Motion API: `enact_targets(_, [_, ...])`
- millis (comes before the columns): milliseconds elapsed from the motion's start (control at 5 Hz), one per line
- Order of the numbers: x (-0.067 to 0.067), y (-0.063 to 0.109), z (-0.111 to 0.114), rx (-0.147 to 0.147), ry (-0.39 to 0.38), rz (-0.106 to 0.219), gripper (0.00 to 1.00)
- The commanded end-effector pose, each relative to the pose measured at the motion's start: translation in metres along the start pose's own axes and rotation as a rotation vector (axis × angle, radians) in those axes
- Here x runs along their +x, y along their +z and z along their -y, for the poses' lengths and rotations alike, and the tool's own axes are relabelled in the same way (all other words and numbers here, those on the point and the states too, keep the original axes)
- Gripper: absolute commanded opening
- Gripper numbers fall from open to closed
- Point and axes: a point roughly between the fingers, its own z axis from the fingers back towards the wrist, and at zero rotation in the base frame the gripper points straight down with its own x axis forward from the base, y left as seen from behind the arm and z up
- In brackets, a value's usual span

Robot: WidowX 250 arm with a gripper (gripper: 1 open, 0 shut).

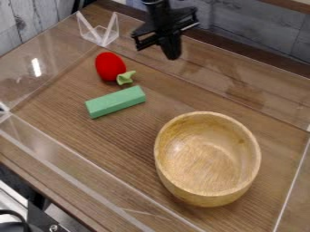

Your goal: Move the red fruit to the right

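Note:
The red fruit point(111, 66) lies on the wooden table at the upper left, matte and rounded, its green leafy end point(127, 78) pointing right and down. My black gripper point(171, 53) hangs above the table to the right of the fruit and clear of it. Its fingers point down, are shut, and hold nothing.
A green rectangular block point(115, 102) lies just below the fruit. A large wooden bowl point(208, 157) stands at the lower right. Clear plastic walls point(36, 63) ring the table, with a clear bracket point(97, 30) at the back left.

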Motion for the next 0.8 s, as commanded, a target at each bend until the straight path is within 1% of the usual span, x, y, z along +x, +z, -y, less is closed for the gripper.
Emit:
enact_targets(0, [0.022, 0.017, -0.002, -0.017, 0.042, 0.073, 0.0])
enact_targets(200, [0.03, 0.021, -0.011, -0.007, 0.088, 0.095, 0.0])
enact_targets(400, [0.03, 0.015, -0.011, -0.01, 0.03, 0.081, 0.0])
enact_targets(600, [0.025, 0.009, -0.007, -0.017, -0.037, 0.061, 0.0])
